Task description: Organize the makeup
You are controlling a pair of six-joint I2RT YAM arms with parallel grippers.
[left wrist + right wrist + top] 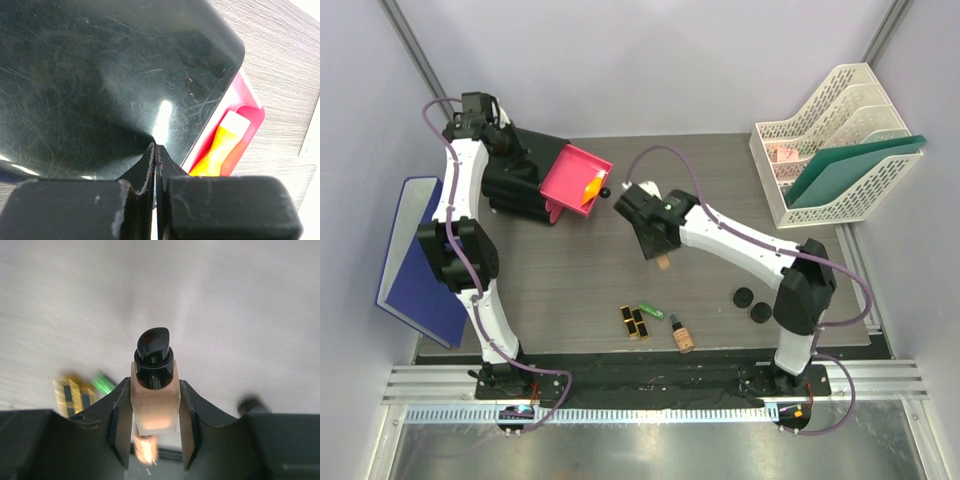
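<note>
Counter [570,280] carrying the black box [510,185], whose pink drawer [565,172] is standing open to the left of and beyond the right end effector [154,390]. That end effector is clamping a beige foundation bottle [155,407], with its long axis lying across the fingers and its black cap pointing toward the wrist camera. Left end effector [155,152], jaws together, is hovering over the box. No legible writing is showing.
</note>
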